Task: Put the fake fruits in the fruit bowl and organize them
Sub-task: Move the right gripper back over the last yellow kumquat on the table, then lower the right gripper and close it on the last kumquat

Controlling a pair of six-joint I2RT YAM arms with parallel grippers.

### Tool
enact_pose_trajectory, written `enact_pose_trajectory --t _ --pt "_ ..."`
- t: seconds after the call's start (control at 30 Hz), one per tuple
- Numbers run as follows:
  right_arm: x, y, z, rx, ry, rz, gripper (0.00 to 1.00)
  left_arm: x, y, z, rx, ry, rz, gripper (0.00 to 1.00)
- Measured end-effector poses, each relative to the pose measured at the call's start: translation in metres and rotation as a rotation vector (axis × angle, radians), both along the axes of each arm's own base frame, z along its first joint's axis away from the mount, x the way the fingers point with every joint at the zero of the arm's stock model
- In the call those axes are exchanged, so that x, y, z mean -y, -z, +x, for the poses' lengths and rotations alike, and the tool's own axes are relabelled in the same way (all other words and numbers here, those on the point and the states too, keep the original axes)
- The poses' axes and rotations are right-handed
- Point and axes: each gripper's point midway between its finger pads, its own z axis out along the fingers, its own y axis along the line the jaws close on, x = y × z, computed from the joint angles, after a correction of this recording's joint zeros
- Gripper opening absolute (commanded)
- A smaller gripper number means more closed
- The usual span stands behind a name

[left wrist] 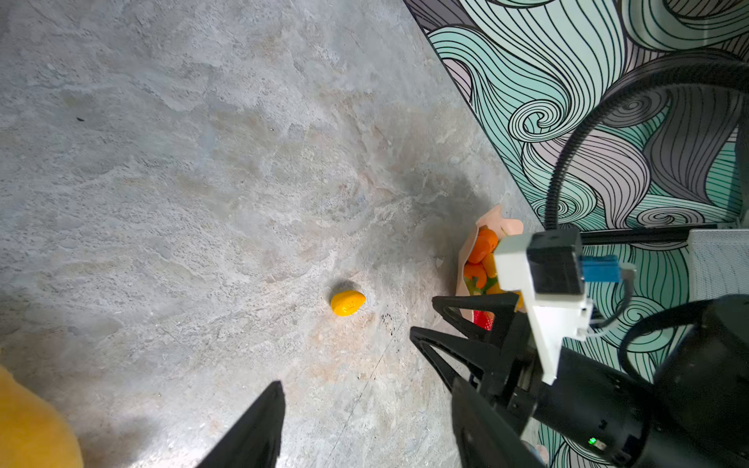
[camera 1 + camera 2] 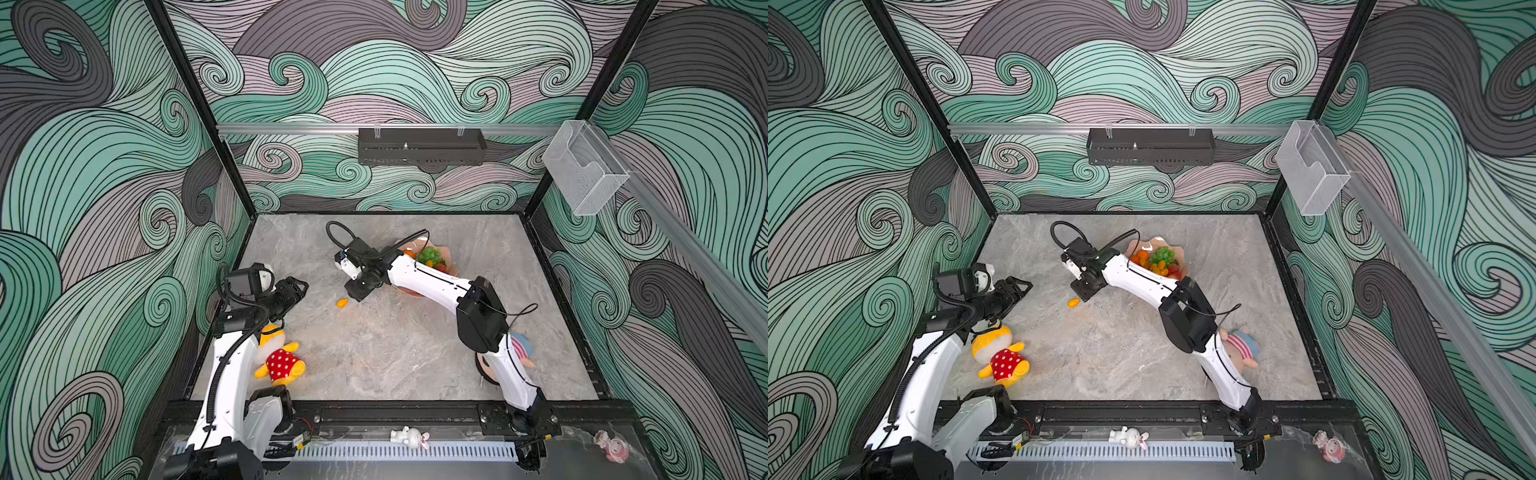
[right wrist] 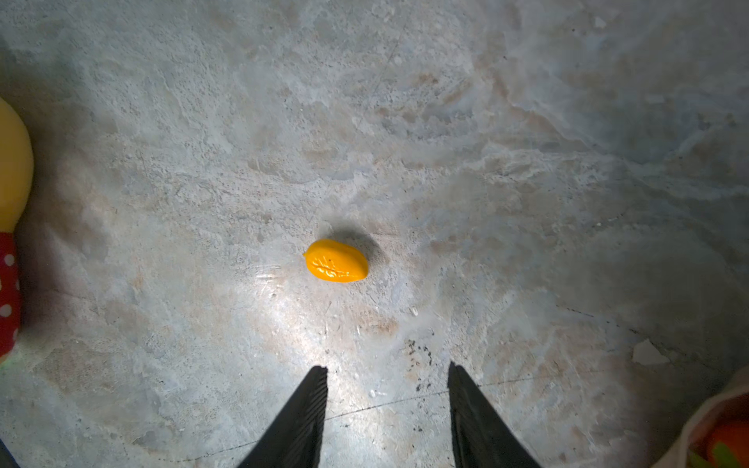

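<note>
Right end effector [image 3: 387, 366] hangs low over the grey marbled worktop [image 2: 395, 353], fingers apart with nothing between them. A small oval yellow-orange plastic kumquat [image 3: 335, 261] lies on the bare worktop just ahead of the tips, roughly mid-worktop and not touching them. Behind that arm, toward the far edge, sits the shallow salmon-pink scalloped bowl [image 2: 1152, 241]. It's loaded with a green grape bunch [image 2: 1162, 254], orange tangerines [image 2: 1142, 254] and red strawberries [image 2: 1174, 272]. Left end effector [image 2: 300, 286] is near the left edge, fingers apart too, empty, well apart from the kumquat.
</note>
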Motion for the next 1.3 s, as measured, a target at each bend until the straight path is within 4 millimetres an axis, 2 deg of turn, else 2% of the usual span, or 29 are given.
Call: enact_pose_trajectory --t 0.23,0.47,0.73,0.87,1.3 --pt "-0.017 0.011 -0.002 -0.031 -0.030 -0.005 0.50 -0.003 0.003 -0.002 -0.007 -0.017 -0.015 0.68" --pt "-0.031 0.010 0.001 -0.030 -0.031 0.013 0.51 -0.005 0.001 -0.002 -0.001 -0.029 -0.026 0.67" --pt "-0.052 0.031 0.004 -0.067 -0.047 0.024 0.51 -0.004 0.001 -0.005 0.003 -0.030 -0.029 0.67" --pt "-0.054 0.040 0.002 -0.093 -0.051 0.017 0.52 -0.004 0.001 -0.005 0.003 -0.031 -0.029 0.67" --pt "-0.054 0.052 -0.009 -0.163 -0.066 0.008 0.53 -0.004 0.003 -0.006 0.000 -0.029 -0.032 0.67"
